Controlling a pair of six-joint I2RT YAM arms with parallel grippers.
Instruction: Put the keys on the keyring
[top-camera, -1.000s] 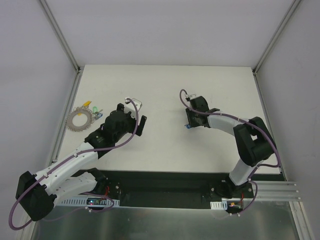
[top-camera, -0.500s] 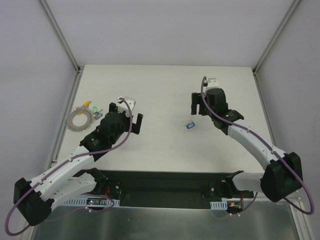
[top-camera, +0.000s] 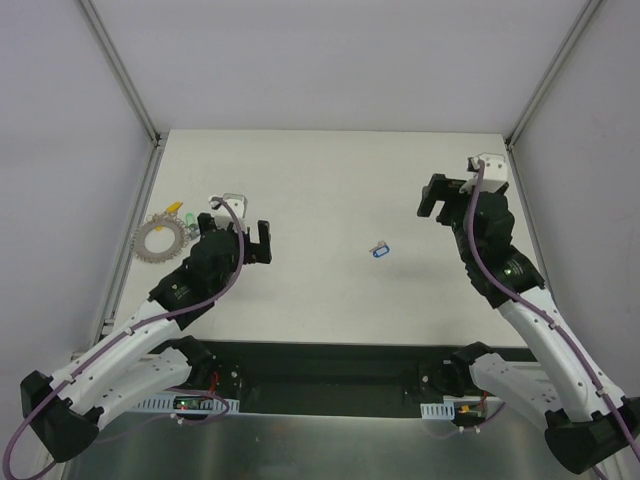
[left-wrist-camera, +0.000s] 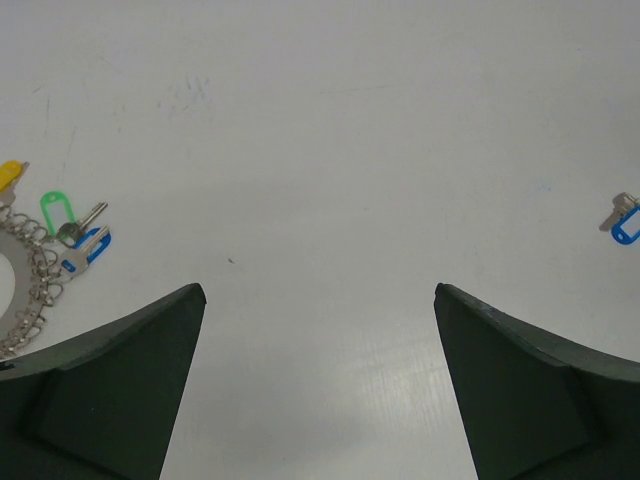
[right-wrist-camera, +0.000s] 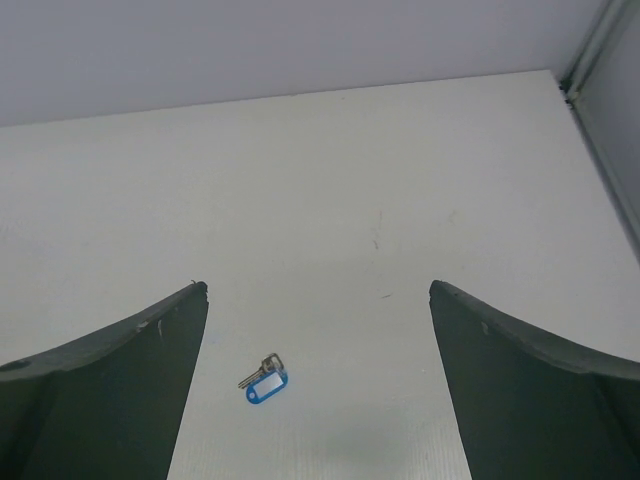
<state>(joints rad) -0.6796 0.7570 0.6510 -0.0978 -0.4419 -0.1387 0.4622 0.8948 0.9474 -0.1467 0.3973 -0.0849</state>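
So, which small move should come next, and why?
Probably the left hand should reach to its right for the blue key and close on it. That key lies alone, far from the keyring, which sits on the left arm's side with the other keys beside it. Both hands are open and empty, and the right hand hovers high above the key.

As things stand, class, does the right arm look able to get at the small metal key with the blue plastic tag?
Probably yes: the blue-tagged key lies alone on the white table, nothing between it and the open right gripper.
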